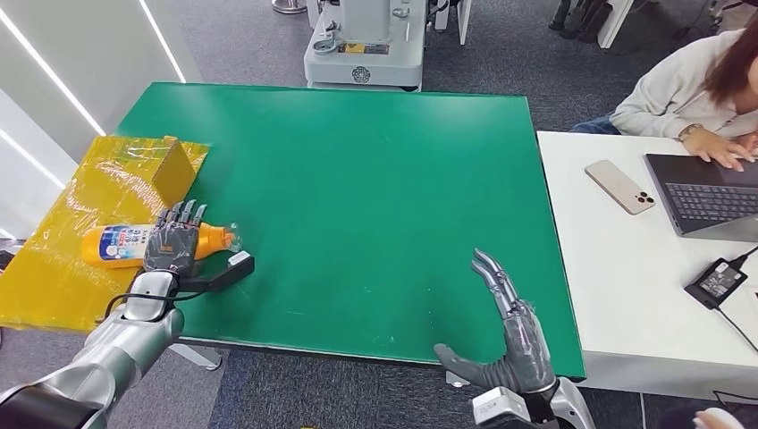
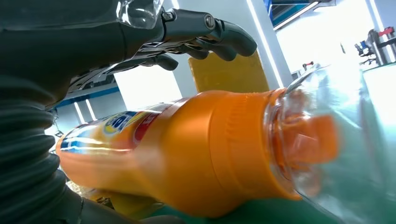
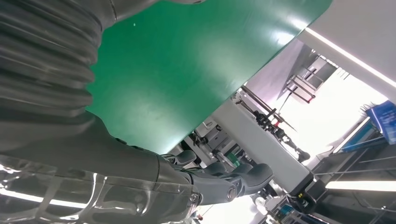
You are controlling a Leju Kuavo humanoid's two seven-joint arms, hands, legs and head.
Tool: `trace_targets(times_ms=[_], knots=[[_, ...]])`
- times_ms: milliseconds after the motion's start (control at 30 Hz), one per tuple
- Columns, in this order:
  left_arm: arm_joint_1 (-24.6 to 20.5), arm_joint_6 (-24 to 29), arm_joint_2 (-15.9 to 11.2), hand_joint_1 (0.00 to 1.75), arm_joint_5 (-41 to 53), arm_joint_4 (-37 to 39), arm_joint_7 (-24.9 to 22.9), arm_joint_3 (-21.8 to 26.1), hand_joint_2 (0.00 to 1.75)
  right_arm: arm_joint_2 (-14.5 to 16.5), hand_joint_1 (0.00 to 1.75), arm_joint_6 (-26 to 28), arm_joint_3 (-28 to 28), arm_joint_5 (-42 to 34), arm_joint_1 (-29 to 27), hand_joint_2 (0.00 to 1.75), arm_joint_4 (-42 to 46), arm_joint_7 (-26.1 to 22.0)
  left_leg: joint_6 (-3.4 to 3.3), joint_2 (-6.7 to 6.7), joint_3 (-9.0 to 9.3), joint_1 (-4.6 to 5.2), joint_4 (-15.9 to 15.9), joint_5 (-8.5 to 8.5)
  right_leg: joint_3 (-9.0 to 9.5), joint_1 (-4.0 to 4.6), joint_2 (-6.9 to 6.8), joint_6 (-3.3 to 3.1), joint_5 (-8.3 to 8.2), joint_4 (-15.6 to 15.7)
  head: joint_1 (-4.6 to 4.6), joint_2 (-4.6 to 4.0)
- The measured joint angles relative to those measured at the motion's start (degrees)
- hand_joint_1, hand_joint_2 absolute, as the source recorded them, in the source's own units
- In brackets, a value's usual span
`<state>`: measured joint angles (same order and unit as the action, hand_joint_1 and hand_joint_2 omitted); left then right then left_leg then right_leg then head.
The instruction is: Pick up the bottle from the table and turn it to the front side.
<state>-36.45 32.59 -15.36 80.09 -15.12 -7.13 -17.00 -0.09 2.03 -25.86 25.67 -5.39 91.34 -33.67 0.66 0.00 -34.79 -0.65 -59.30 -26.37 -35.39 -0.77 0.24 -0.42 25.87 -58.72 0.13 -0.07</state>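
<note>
Green table (image 1: pixel 357 197), yellow sheet (image 1: pixel 54 259) over its left edge. Orange bottle (image 1: pixel 121 244) is laid on its side at that edge, covered by left hand (image 1: pixel 172 246), fingers (image 2: pixel 219 35) draped over it, grasp not confirmed. Right hand (image 1: pixel 514 331) is held flat near front edge, fingers extended, nothing held.

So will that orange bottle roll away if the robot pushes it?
Probably: the orange bottle lies on its side and looks rounded. Its glossy plastic may be slippery. The left hand over it should steady it.

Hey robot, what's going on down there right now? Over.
Left hand over the orange bottle, fingers not closed. Right hand open, empty. Bottle lying on its side. Nothing in the way.
</note>
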Motion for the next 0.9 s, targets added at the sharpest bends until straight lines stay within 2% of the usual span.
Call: trace_targets(times_ms=[167, 233, 300, 400, 500, 567, 633, 733, 900], knots=[[0.1, 3.1, 2.3, 0.00, -0.1, 0.0, 2.6, 1.5, 1.75, 0.0, 0.00, 0.0, 0.7, 0.0, -0.1, 1.75, 0.0, 0.0, 0.00, -0.01, 0.01, 0.00, 0.0, 0.00, 0.01, 0.00, -0.02, 0.01, -0.02, 0.0, 0.01, 0.00], [0.2, 5.0, 3.7, 0.00, -0.6, -0.6, 5.4, 2.5, 1.75, 0.0, 0.00, 0.1, 0.8, 0.0, -0.1, 1.75, 0.0, 0.0, 0.00, -0.01, 0.03, 0.01, 0.0, 0.00, 0.02, -0.01, -0.01, 0.01, -0.02, 0.0, 0.01, 0.00], [1.0, 5.7, 5.7, 0.00, -1.3, -3.2, 10.2, 4.2, 1.75, 0.1, 0.00, 0.4, 0.9, 0.0, -0.2, 1.75, 0.0, 0.3, -0.01, -0.02, 0.04, 0.02, -0.1, 0.00, 0.02, -0.03, -0.02, 0.02, -0.02, 0.0, -0.01, 0.00], [3.1, 5.8, 10.8, 0.00, -3.1, -10.2, 20.9, 9.1, 1.75, 0.4, 0.00, 0.9, 1.3, -0.4, -0.3, 1.75, 0.0, 1.1, -0.01, -0.23, -0.01, 0.05, -0.1, 0.00, 0.06, -0.07, -0.21, 0.03, -0.01, 0.0, 0.00, 0.00], [6.4, 5.8, 17.9, 0.00, -5.4, -18.8, 32.8, 14.7, 1.75, 1.3, 0.00, 1.0, 2.2, -1.4, -0.4, 1.75, 0.1, 1.5, -0.10, -0.17, -0.02, 0.11, -0.1, -0.06, 0.11, -0.12, -0.13, 0.05, -0.01, 0.1, -0.01, 0.00], [9.3, 5.5, 22.3, 0.00, -9.9, -24.5, 38.4, 16.5, 1.75, 2.1, 0.00, 1.0, 3.0, -2.4, -0.6, 1.75, 0.2, 1.6, -0.18, -0.03, 0.01, 0.15, -0.1, -0.13, 0.11, -0.16, -0.01, 0.07, -0.01, 0.1, 0.01, 0.00], [11.9, 4.1, 25.1, 0.00, -19.7, -28.5, 40.3, 15.9, 1.75, 2.6, 0.00, 1.0, 3.8, -3.5, -0.9, 1.75, 0.3, 1.3, -0.20, -0.02, 0.02, 0.15, -0.1, -0.16, 0.11, -0.16, -0.01, 0.09, 0.00, 0.1, 0.01, 0.00], [15.4, 0.5, 26.6, 0.00, -34.6, -33.1, 41.3, 12.9, 1.75, 3.2, 0.00, 1.1, 4.8, -4.9, -1.6, 1.75, 0.7, 0.7, -0.21, -0.04, 0.03, 0.11, -0.1, -0.16, 0.10, -0.15, -0.05, 0.10, 0.02, 0.1, -0.02, 0.00], [18.9, -3.2, 27.1, 0.00, -43.6, -37.9, 42.9, 8.4, 1.75, 3.6, 0.00, 1.7, 5.7, -6.1, -2.4, 1.75, 1.0, 0.4, -0.17, -0.06, 0.04, 0.06, -0.1, -0.13, 0.11, -0.11, -0.08, 0.09, 0.03, 0.1, -0.01, 0.00]])
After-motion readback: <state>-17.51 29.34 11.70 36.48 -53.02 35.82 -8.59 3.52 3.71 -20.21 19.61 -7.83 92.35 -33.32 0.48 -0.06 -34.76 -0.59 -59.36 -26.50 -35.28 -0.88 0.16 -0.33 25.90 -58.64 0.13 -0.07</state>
